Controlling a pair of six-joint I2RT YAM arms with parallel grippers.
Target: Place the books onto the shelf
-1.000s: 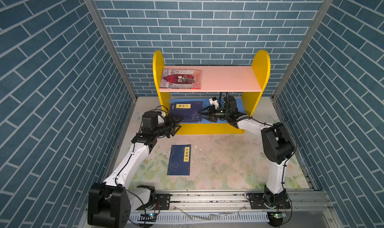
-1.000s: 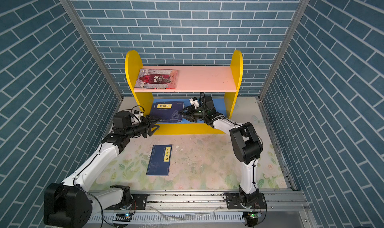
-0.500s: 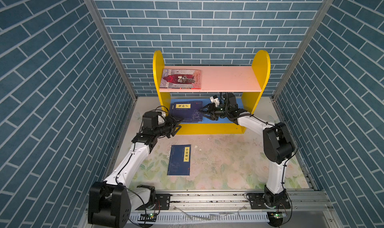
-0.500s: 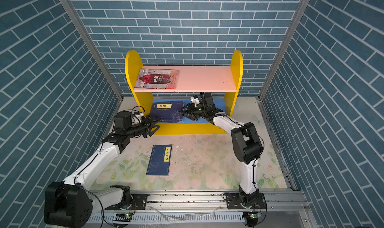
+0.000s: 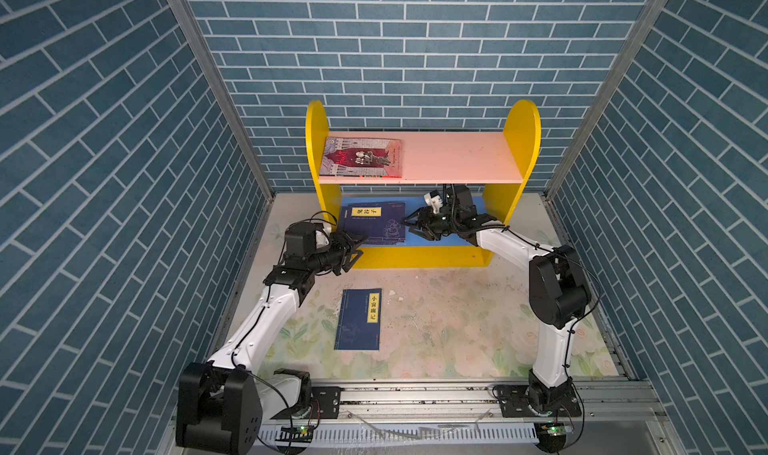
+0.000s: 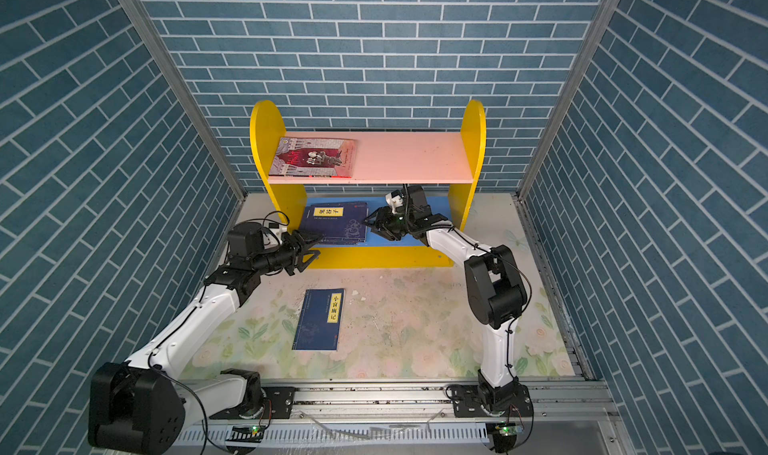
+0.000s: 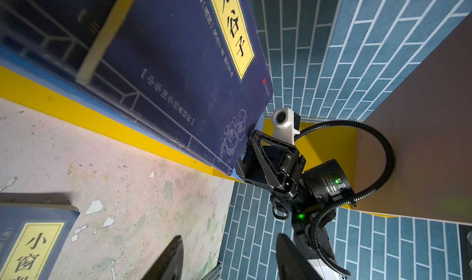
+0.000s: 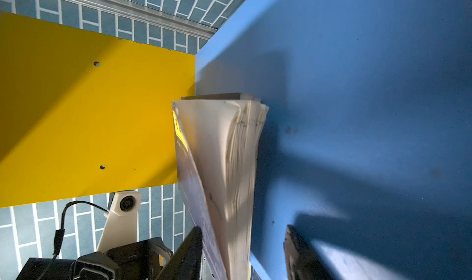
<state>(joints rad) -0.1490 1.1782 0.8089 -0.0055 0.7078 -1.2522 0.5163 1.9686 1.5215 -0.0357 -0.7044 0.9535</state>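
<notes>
Blue-brick walls ring a floral tabletop. Fingers spread, the right gripper straddles the edge of the navy stack on the blue board of the shelf. The left gripper gapes empty by the shelf's left foot. One red book lies on its pink board, and one navy book lies before it.

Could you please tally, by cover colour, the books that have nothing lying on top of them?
Navy, yellow label: 2 (stack-top book on the blue board, loose book on the table)
Red illustrated book: 1
Total: 3
Books under the stack-top book cannot be counted.
</notes>
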